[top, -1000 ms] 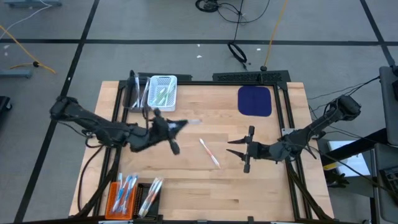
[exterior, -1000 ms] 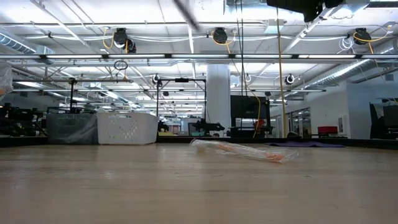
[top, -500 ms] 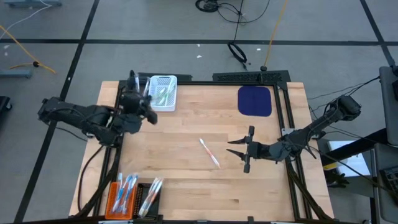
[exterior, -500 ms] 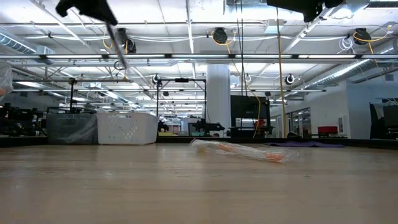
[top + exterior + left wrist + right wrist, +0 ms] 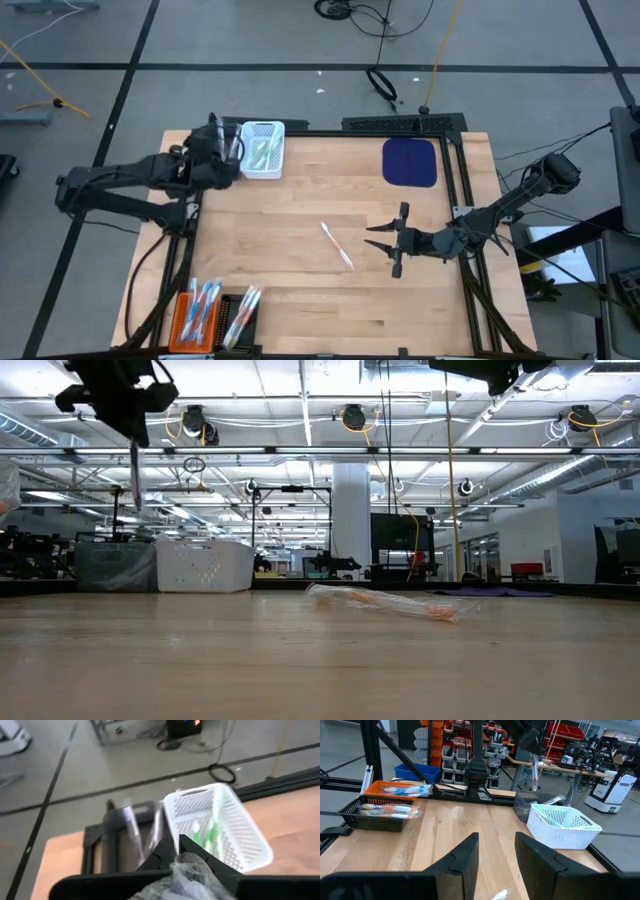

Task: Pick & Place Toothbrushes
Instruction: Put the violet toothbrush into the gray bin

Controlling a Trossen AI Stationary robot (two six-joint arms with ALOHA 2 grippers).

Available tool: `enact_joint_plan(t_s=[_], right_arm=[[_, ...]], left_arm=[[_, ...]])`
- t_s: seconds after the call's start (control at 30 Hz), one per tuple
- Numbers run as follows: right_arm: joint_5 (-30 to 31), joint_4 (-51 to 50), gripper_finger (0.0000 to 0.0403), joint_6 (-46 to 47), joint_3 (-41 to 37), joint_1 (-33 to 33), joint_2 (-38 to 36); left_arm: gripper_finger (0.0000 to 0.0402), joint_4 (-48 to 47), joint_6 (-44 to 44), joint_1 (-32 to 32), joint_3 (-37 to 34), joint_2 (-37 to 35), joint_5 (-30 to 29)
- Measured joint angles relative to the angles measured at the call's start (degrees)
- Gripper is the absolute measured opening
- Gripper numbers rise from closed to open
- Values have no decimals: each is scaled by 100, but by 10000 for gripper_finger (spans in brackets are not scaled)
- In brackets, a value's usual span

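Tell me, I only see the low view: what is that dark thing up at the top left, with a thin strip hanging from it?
Observer: That is the left gripper. Its fingers are shut on a wrapped toothbrush, right beside the white basket.
Operator: Is anything inside that basket?
Observer: Yes, green toothbrushes; the left wrist view looks down into it.
Operator: And the other arm?
Observer: The right gripper hangs open next to the loose toothbrush lying mid-table.

baskets: 4 — white (image 5: 262,149), orange (image 5: 192,318), black (image 5: 236,320), dark grey | loose toothbrush on table: 1 (image 5: 336,245) | arms: 2
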Motion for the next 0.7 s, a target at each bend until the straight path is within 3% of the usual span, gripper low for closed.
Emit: enact_joint_plan(t_s=[0.33,0.7], right_arm=[[0,2,118,-2,0,0,0],[0,2,118,-7,0,0,0]], left_arm=[[0,-171,253,1308,-1,314,1107],[0,-161,739,2297,-1,1037,1783]])
